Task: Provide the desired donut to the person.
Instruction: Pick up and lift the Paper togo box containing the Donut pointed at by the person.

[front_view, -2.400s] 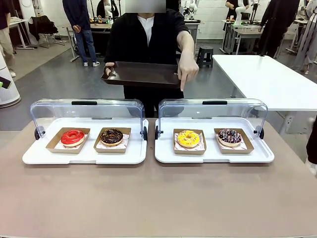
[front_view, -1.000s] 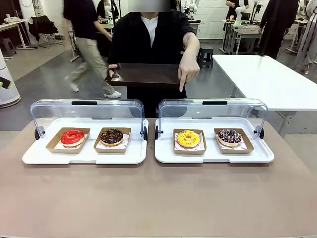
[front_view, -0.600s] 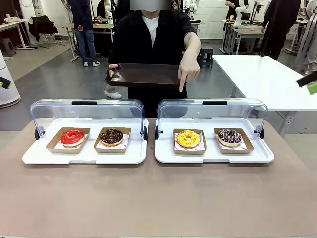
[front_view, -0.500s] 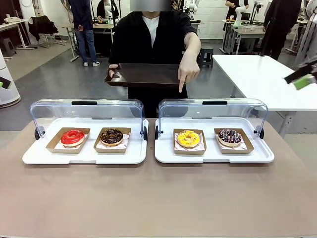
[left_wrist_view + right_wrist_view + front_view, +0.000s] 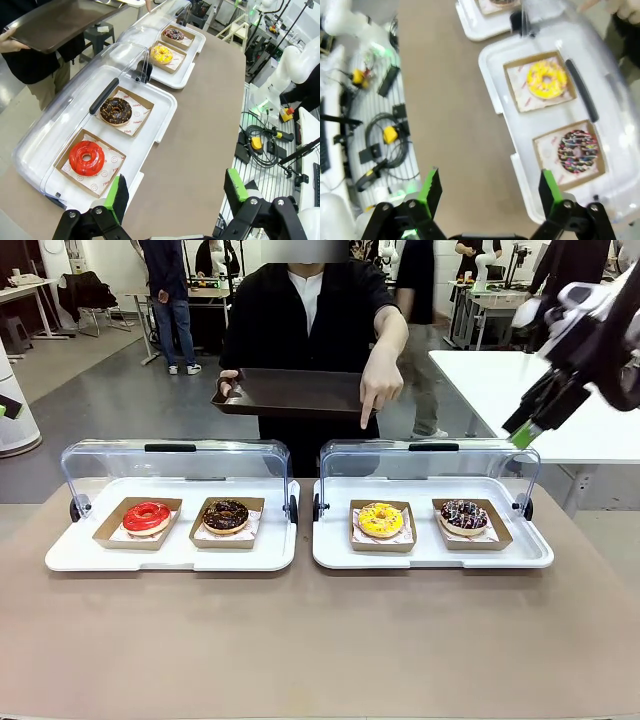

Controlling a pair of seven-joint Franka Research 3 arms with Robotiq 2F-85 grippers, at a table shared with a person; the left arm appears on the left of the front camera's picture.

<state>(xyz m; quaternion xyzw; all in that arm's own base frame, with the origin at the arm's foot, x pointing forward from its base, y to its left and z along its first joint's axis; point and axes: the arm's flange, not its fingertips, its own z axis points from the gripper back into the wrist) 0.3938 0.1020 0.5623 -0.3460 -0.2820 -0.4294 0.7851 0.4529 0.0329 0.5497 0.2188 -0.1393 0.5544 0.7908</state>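
Observation:
Four donuts lie in cardboard trays: red (image 5: 147,517), chocolate (image 5: 225,514), yellow (image 5: 380,519) and dark sprinkled (image 5: 464,515). Across the table the person (image 5: 300,310) holds a dark tray (image 5: 285,390) and points a finger (image 5: 368,415) down toward the yellow donut. My right gripper (image 5: 527,430) hangs open and empty above the far right corner of the right serving tray; its wrist view looks down on the yellow donut (image 5: 546,79) and the sprinkled one (image 5: 577,150). My left gripper (image 5: 176,192) is open and empty, high beside the table's left end, nearest the red donut (image 5: 86,157).
Two white serving trays (image 5: 175,558) (image 5: 430,558) sit side by side, their clear lids (image 5: 175,465) (image 5: 430,462) swung up at the back. A white table (image 5: 540,400) stands at the far right. Bare brown tabletop (image 5: 320,640) spreads in front.
My right arm has come in from the right edge and moved left and down toward the right serving tray. The person keeps pointing; bystanders walk behind.

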